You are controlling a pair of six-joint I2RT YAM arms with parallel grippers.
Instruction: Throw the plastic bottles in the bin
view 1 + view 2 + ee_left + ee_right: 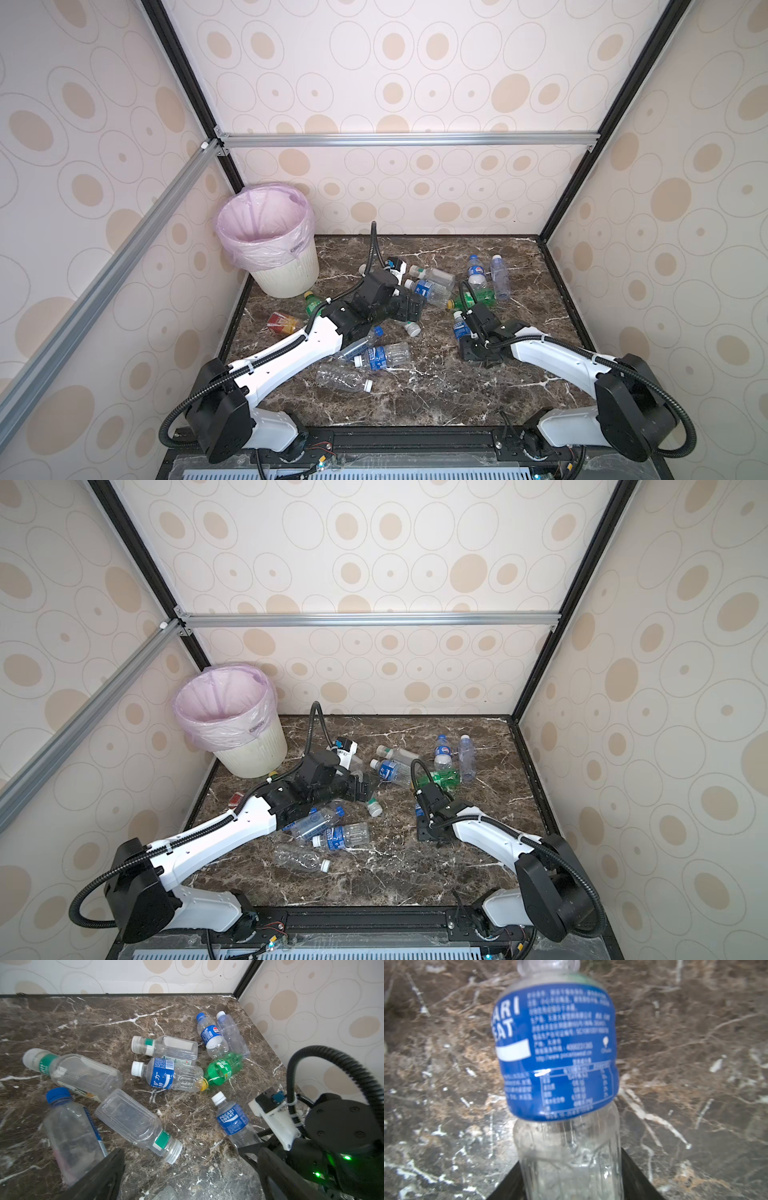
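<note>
Right hand (570,1167) apparently gripping the blue-label bottle (556,1051), lying lengthwise straight ahead (cap farthest); left hand (411,311) open, empty.

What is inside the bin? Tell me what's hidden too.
Inside the bin, only its pink bag shows, nothing else. The near wall hides part of the bottom.

Mounted on the black base rail (415,442): left arm (286,353) and right arm (552,349), each with white-shelled links between black joint housings. Black corrugated conduit (178,409), fastened with white zip ties, runs along both arms outward from the rail. The right arm's wrist housing (340,1124) is round and black, with recessed screws. Green indicator lights (346,1157) are lit.
</note>
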